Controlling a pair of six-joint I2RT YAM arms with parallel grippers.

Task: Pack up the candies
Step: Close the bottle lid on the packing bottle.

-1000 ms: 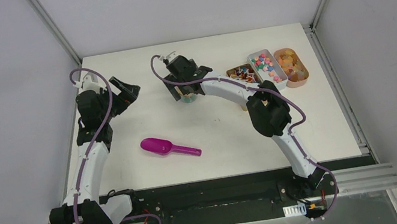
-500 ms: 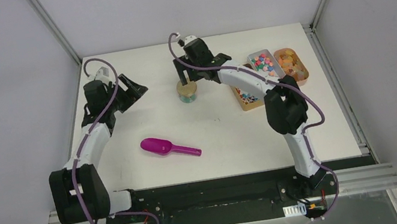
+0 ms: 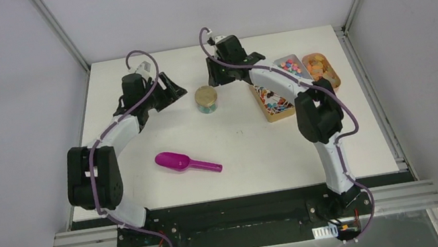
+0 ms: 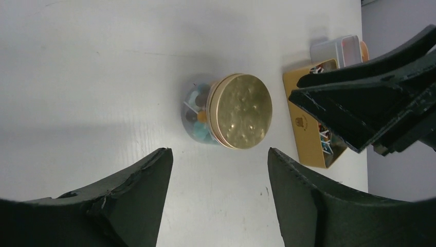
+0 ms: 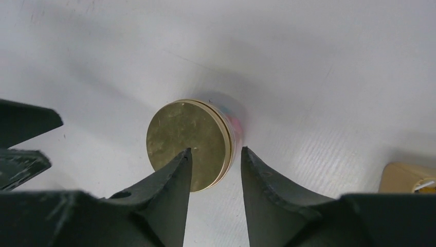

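Note:
A small clear jar [image 3: 205, 99] with a gold lid [image 4: 242, 118] stands at the back middle of the table. The candies [image 4: 197, 116] show as tiny mixed-colour pieces through its wall. More candies [image 3: 290, 68] lie in a clear tray at the back right. My left gripper [image 3: 173, 93] hovers just left of the jar, open and empty; in the left wrist view it [image 4: 219, 154] faces the jar. My right gripper [image 3: 218, 78] hangs just behind and right of the jar. In the right wrist view it [image 5: 216, 150] stands over the lid's edge, jaws narrowly apart, holding nothing.
A purple scoop [image 3: 185, 162] lies on the table in front of the jar. A gold box [image 3: 274, 102] of wrapped sweets and an orange tray [image 3: 321, 70] sit beside the clear tray at the back right.
The right gripper has pulled back off the jar toward the back right, its jaws narrowing. The left arm has swung right, bringing its gripper close to the jar. The jar now stands in full view from above.

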